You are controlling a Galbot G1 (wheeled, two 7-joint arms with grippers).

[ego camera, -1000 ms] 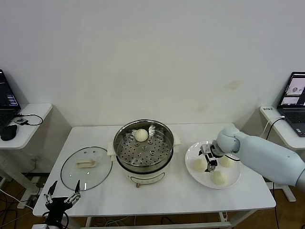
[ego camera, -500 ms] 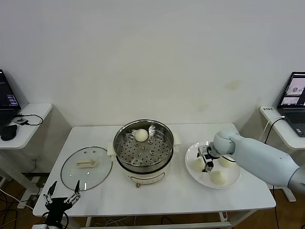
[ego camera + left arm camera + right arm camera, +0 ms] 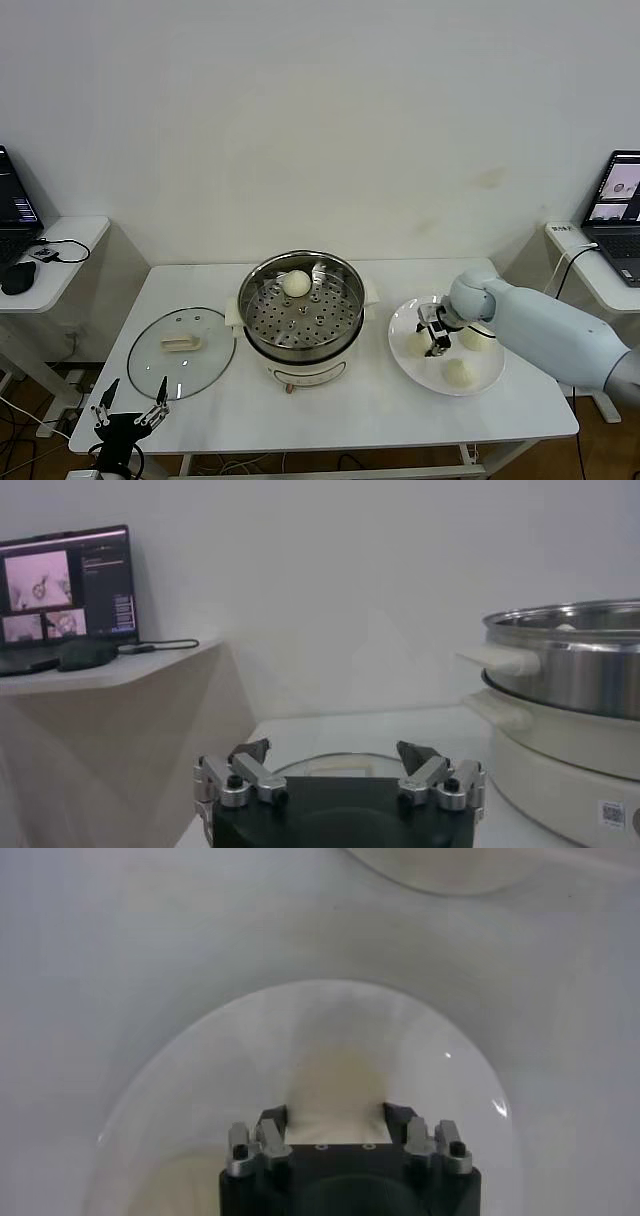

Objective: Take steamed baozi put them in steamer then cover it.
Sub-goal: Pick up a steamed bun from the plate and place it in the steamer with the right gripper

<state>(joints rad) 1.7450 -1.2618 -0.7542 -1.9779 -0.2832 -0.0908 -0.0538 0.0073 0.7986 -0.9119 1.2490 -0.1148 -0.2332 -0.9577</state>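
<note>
One baozi (image 3: 296, 283) lies in the steamer (image 3: 330, 322) at mid table. Three more sit on the white plate (image 3: 401, 322) to its right. My right gripper (image 3: 433, 338) is down on the plate, shut on the leftmost baozi (image 3: 414, 346). In the right wrist view its fingers (image 3: 271, 1120) press both sides of that cream bun (image 3: 335, 1086), with my right gripper (image 3: 335, 1114) over the plate (image 3: 180, 1088). The glass cover (image 3: 182, 352) lies flat on the table left of the steamer. My left gripper (image 3: 130, 411) waits open at the table's front left corner, nothing between its fingers.
The other two plate baozi (image 3: 477, 338) (image 3: 458, 372) lie right of my right gripper. In the left wrist view, my left gripper (image 3: 335, 760) faces the glass cover. Side desks with laptops (image 3: 617, 200) flank the table.
My right gripper has gone from open to shut around the leftmost plate baozi, shifting slightly left over it. The left arm has stayed still.
</note>
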